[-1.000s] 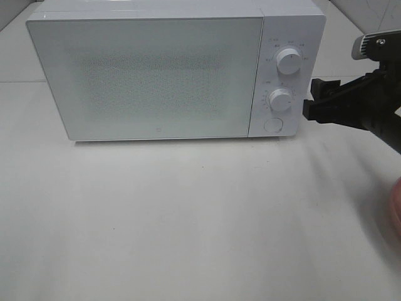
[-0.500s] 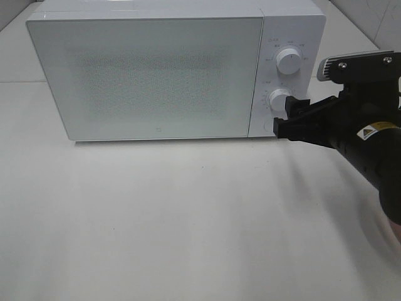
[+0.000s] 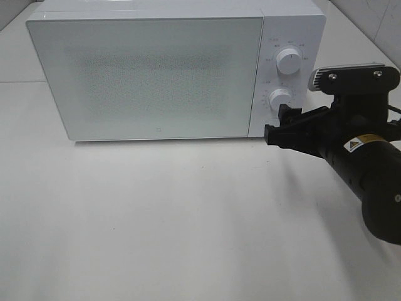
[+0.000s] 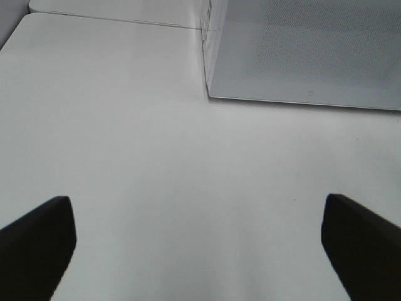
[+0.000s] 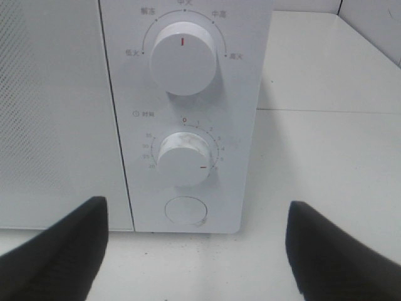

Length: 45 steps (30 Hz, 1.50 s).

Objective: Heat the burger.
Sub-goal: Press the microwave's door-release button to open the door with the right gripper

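Observation:
The burger is out of view in every frame. The white microwave (image 3: 156, 75) stands at the back of the table with its door shut; its frosted window hides the inside. My right gripper (image 3: 279, 124) is open and empty, right in front of the lower control panel. In the right wrist view the gripper (image 5: 194, 210) has its fingers either side of the round door button (image 5: 185, 211), below the timer knob (image 5: 183, 158). My left gripper (image 4: 195, 207) is open and empty above bare table, near the microwave's left front corner (image 4: 210, 94).
The power knob (image 3: 288, 61) sits above the timer knob (image 3: 281, 99) on the panel. The white table (image 3: 156, 219) stretches in front of the microwave. The right arm's black body (image 3: 363, 169) fills the right side of the high view.
My right arm has moved left and closer to the microwave's control panel, fingers now by the door button. It now covers the pink plate edge seen earlier at the right.

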### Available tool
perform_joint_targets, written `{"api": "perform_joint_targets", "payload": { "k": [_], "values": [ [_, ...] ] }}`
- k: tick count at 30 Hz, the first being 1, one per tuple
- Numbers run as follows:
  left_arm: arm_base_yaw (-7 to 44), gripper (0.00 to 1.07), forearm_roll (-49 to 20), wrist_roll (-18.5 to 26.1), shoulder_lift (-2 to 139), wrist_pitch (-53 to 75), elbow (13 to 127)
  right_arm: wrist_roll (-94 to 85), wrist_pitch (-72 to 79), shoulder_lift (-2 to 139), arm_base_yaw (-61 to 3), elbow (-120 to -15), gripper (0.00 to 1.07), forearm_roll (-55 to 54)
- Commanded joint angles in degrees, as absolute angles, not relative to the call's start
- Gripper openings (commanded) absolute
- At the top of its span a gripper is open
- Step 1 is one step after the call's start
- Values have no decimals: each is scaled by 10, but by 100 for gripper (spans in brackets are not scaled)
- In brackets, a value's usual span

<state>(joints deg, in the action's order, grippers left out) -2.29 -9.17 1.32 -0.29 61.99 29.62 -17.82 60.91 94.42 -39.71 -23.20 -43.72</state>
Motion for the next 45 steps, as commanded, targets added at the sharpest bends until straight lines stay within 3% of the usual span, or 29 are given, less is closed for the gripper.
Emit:
{"api": "perform_joint_targets", "payload": {
  "k": [1,7,9,11,12,15,16,18,20,37,45],
  "values": [
    [-25,100,-92,13,-13,611,296,-29,608,943,-397,-232,72,-435],
    [-25,100,-92,13,-13,611,296,132,607,943,-397,-232,62,-435],
    [-25,100,-92,13,-13,611,296,304,605,943,-397,-232,45,-433],
    [-25,100,-92,13,-13,611,296,339,605,943,-397,-232,40,-431],
    [-25,100,-92,13,-13,611,296,426,605,943,-397,-232,29,-431],
    [-25,100,-92,13,-13,611,296,457,605,943,-397,-232,24,-431],
    [-25,100,-92,13,-13,611,296,515,603,943,-397,-232,15,-431],
    [-25,100,-92,13,-13,611,296,540,596,943,-397,-232,11,-431],
    [-25,100,-92,13,-13,611,296,584,559,943,-397,-232,0,-431],
    [-25,100,-92,13,-13,611,296,703,484,944,-379,-232,0,-422],
    [-25,100,-92,13,-13,611,296,803,492,982,-327,-233,0,-305]
  ]
}}
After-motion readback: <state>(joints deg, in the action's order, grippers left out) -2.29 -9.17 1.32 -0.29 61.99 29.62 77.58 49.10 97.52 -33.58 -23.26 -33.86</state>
